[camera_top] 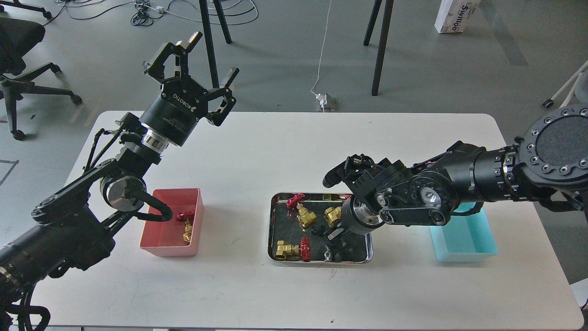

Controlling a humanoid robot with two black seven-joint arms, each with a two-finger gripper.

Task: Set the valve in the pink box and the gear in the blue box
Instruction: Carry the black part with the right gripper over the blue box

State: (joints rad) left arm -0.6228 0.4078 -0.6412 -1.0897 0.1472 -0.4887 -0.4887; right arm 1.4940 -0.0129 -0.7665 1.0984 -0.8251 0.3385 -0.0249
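Note:
A steel tray (274,225) holds three brass valves with red handwheels: one at the back left (303,215), one at the back middle (331,215) partly behind my right wrist, one at the front left (289,249). A tiny black gear (317,229) lies between them. My right gripper (330,243) points down into the tray just right of the gear, its fingers closing. The pink box (161,239) holds one valve (186,225). The blue box (464,241) is partly behind my right arm. My left gripper (213,55) is open and empty, raised above the table's back left.
The white table (285,147) carries the two boxes and the tray. An office chair (18,55) and table legs (381,46) stand on the floor beyond the table's far edge, with cables (321,55) nearby.

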